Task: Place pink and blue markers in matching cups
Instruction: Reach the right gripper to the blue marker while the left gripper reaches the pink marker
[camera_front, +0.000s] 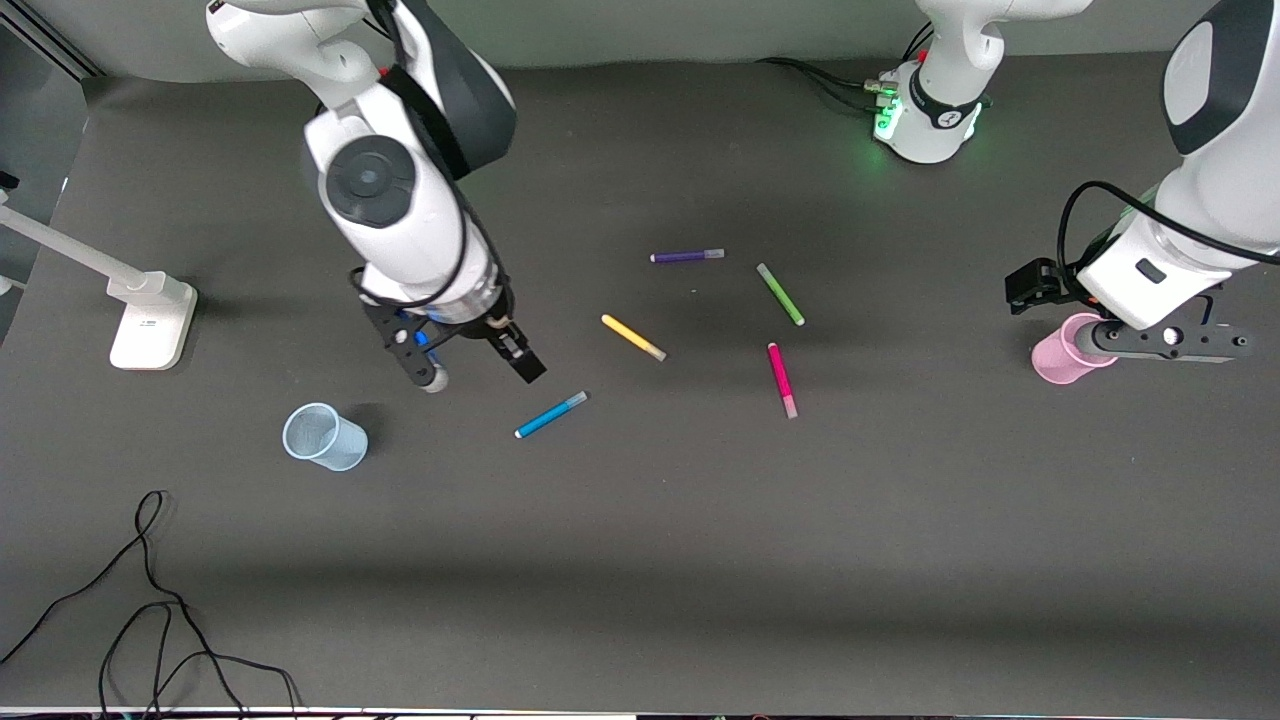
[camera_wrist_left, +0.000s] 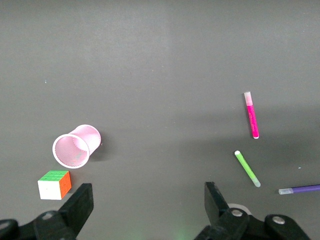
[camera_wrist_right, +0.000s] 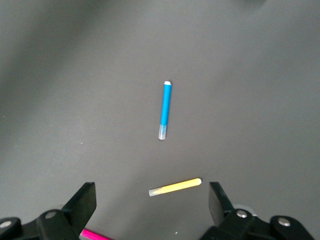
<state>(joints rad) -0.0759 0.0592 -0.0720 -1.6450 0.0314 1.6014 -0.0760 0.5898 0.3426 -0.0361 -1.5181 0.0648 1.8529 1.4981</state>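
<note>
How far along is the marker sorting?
Nothing is done yet. The slim blue marker and slim magenta-pink marker both lie on the dark table, and nothing is visible inside the translucent pale blue cup or the translucent pink cup. The right hand is open above the table between blue cup and blue marker; the left hand is open beside the pink cup. Both placements remain.

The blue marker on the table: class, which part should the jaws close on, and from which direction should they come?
Grip the blue marker at mid-barrel, coming straight down from above. It lies flat on the table, slim and round, with bare surface on both sides, so the jaws should span its width, crosswise to its length. The right gripper hangs open close by, well placed for it.
</note>
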